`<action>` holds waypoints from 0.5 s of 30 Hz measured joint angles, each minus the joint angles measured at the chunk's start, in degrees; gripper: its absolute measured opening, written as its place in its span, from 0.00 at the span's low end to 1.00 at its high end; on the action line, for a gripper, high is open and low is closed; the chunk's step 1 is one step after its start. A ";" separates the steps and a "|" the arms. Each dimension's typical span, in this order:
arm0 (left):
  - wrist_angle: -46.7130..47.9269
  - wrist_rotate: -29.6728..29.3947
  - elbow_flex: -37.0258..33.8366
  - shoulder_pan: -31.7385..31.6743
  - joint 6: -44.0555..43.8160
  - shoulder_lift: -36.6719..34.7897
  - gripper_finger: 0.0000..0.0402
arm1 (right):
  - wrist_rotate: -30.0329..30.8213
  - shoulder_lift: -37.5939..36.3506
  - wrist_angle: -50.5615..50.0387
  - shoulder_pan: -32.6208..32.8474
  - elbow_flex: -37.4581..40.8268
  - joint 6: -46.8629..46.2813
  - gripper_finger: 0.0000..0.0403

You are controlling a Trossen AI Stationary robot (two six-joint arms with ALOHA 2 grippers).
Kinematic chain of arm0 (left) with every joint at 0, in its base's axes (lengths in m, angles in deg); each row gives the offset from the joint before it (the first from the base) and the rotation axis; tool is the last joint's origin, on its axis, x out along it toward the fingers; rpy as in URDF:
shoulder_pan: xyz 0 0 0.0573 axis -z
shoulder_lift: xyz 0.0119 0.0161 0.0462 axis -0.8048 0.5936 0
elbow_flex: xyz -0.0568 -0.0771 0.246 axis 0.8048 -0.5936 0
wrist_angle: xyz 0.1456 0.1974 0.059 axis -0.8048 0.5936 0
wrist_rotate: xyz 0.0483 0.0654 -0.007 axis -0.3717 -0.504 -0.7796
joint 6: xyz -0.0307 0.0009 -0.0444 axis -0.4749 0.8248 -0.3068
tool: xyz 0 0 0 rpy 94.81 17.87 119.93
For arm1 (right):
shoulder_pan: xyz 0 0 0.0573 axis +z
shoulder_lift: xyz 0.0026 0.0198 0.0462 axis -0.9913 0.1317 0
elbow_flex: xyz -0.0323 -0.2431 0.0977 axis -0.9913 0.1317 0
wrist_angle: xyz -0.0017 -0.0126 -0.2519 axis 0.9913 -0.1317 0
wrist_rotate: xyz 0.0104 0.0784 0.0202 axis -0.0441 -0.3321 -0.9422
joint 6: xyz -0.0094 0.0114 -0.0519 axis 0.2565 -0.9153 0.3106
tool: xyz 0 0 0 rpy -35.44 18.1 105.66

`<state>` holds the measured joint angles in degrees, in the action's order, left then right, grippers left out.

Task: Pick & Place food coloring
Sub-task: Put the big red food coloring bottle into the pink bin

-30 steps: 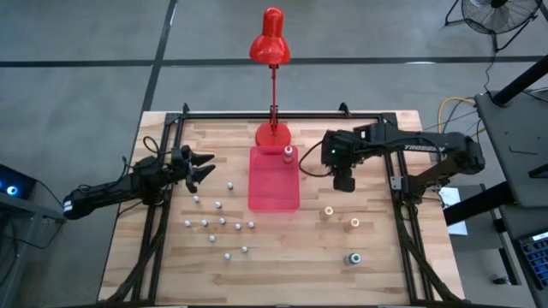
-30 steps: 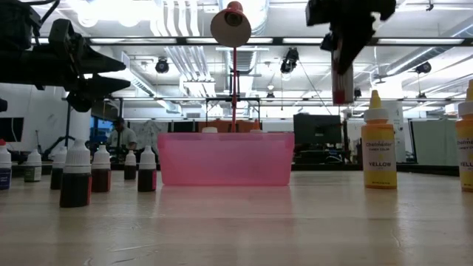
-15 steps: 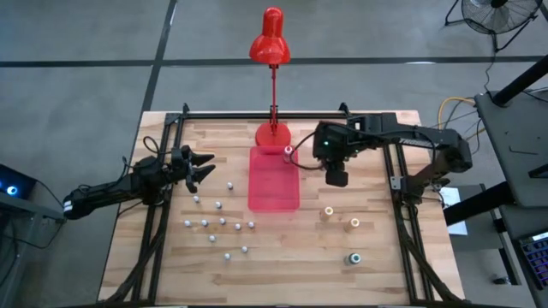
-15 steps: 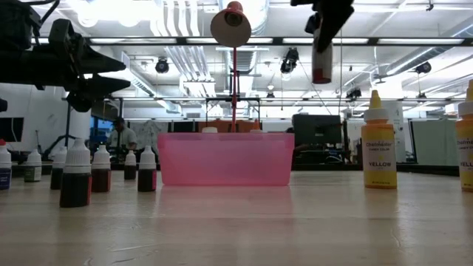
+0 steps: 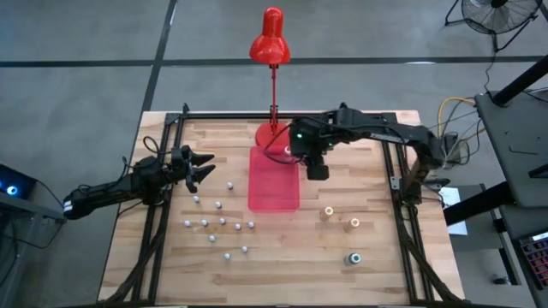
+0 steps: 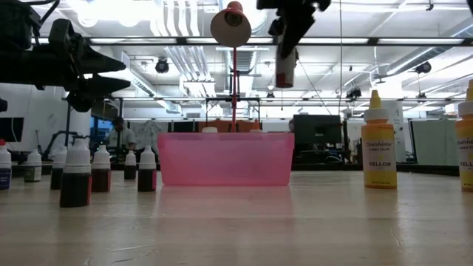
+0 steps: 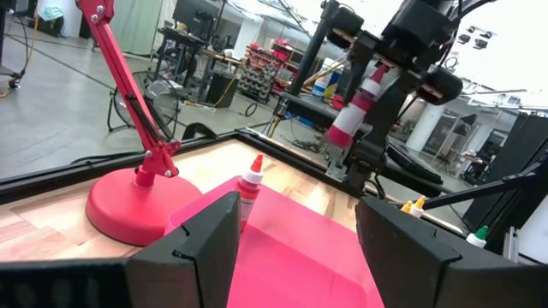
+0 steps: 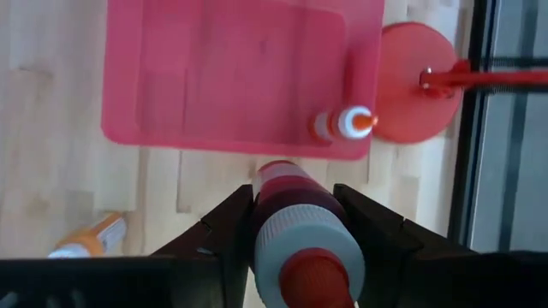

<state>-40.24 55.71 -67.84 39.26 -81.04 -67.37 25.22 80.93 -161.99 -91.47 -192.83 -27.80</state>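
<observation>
My right gripper [image 5: 300,147] is shut on a red food coloring bottle [image 6: 284,69] with a whitish label. It hangs high over the far right corner of the flat red tray [image 5: 272,192]. One orange-capped bottle [image 8: 342,125] stands upright in that corner of the tray. Several small whitish-capped bottles [image 5: 219,226] stand on the wood left of the tray. Three bigger bottles [image 5: 341,221] stand to its right. My left gripper [image 5: 204,166] waits open at the table's left side, pointing level toward the tray. My right gripper pinches the bottle's upper body [image 8: 300,224], just below the red cap [image 8: 312,284], between its two fingers [image 8: 224,233]. The fingers come from above, slanting steeply down. The bottle hangs below them, cap up, a little tilted, clear of the tray.
A red desk lamp stands with its base [image 5: 272,133] just beyond the tray's far edge, its pole and head [image 6: 230,24] rising close to the held bottle. A yellow bottle [image 6: 379,144] stands at the right. Black frame rails [image 5: 282,115] run along the table's edges.
My right gripper has carried the bottle toward the table's left and a little up, from right of the tray to above its far right corner. The wrist has rolled somewhat. The bottle has stayed hanging in the shut fingers.
</observation>
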 joint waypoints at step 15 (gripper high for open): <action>0.01 -0.01 -0.01 -0.02 -0.01 0.01 0.51 | -2.20 10.72 3.36 -2.31 -5.02 4.94 0.34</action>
<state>-40.23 55.70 -67.85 39.24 -81.05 -67.36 23.03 91.65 -158.63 -93.77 -197.85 -22.86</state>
